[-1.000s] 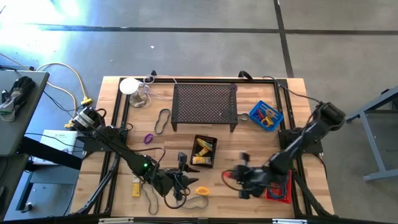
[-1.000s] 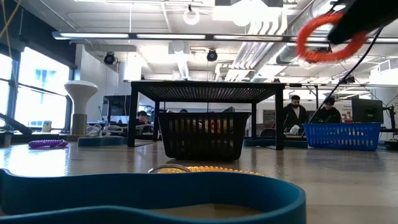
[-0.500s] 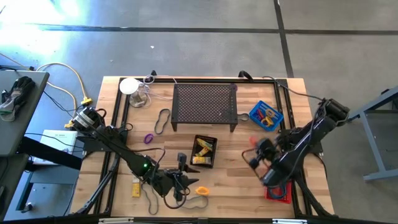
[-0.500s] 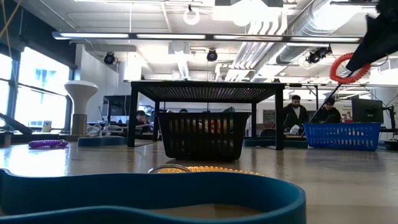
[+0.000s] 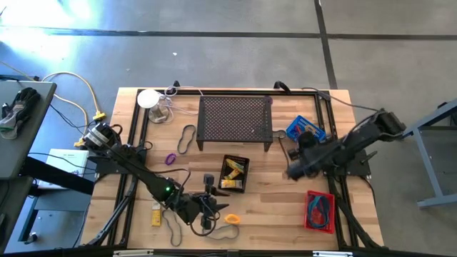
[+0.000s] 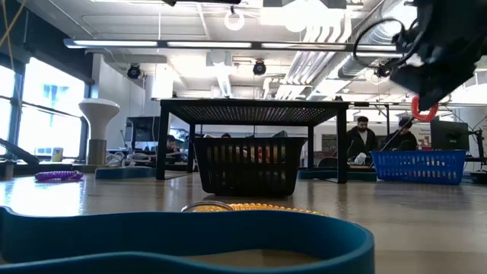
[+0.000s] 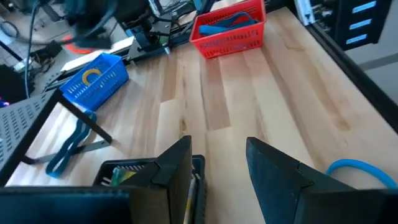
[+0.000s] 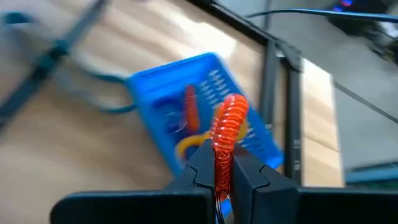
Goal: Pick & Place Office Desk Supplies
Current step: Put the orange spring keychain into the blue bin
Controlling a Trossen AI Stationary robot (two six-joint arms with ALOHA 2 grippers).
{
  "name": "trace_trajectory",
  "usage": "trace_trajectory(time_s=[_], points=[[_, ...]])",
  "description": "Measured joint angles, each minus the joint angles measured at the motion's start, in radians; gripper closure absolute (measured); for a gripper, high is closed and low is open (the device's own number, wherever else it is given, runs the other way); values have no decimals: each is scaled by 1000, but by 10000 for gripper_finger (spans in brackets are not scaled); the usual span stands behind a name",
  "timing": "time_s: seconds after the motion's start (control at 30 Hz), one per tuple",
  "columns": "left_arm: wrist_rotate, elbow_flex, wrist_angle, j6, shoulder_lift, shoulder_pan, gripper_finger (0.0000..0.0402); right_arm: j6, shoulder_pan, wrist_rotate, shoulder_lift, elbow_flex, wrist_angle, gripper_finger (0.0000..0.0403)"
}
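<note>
Right pincer (image 8: 222,163) clamps orange ring (image 8: 227,127) near blue basket (image 8: 186,118).

**Clear lane down the right-centre**

Bare table (image 5: 278,193) lies open between the black basket (image 5: 235,173) and red basket (image 5: 320,211). The stand (image 5: 235,120) blocks the middle rear; the blue basket (image 5: 305,131) sits just beside it, under the right hand (image 8: 224,163).
</note>
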Motion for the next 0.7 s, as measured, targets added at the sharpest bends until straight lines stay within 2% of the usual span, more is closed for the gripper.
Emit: trace_trajectory(time_s=[0.17,0.4,0.57,0.7], points=[[1,0,1,-100,0,-16,257,-125,-185,-3,-39,-66,57,395],[3,0,-19,-127,0,-15,257,-414,-388,-57,-74,-106,293,390],[3,0,-25,-137,0,-21,257,-576,-455,-67,-63,-107,388,357],[3,0,-62,-154,0,-21,257,-605,-477,-75,-64,-106,417,316]])
